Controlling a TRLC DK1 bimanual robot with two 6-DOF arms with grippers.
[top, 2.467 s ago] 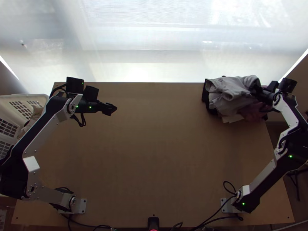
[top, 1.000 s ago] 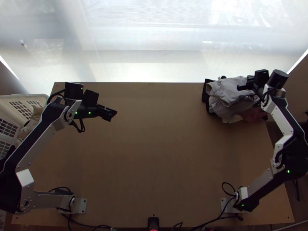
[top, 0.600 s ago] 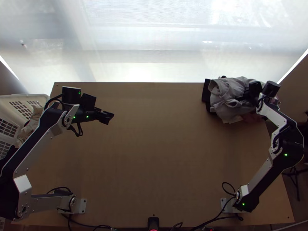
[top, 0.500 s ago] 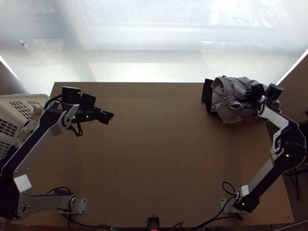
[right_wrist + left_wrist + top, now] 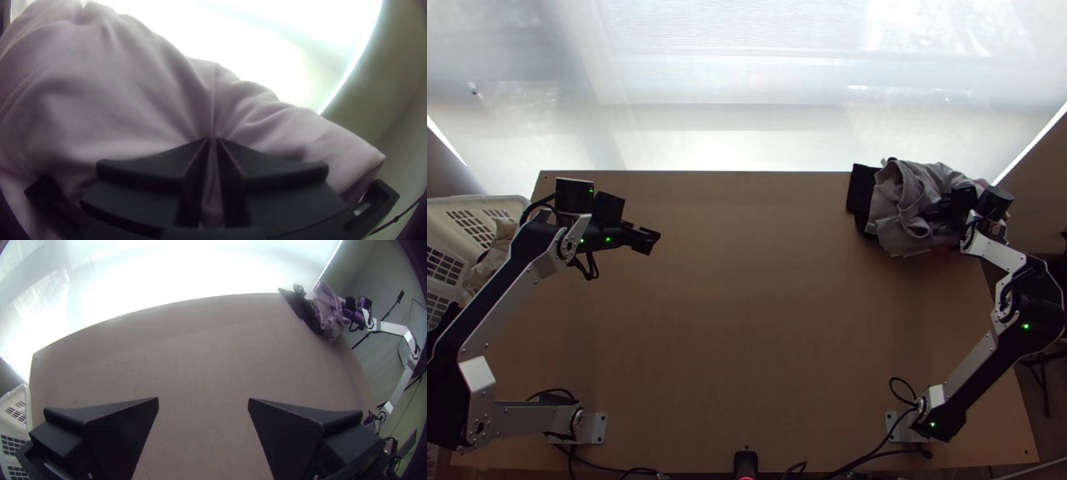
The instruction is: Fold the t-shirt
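Left pincer (image 5: 649, 240): spread wide, above the tabletop (image 5: 747, 320) at its left side
Right pincer (image 5: 933, 213): pinching a fold of the t-shirt (image 5: 894, 222)
T-shirt: bunched at the tabletop's far right corner, partly over dark cloth (image 5: 860, 190)
White basket (image 5: 475, 203): beside the tabletop's left edge, pale cloth inside

This is prob. a robotics lab: two robot arms (image 5: 973, 373) are fixed on wooden desk (image 5: 747, 320), w/ stand (image 5: 393, 307) nearby.
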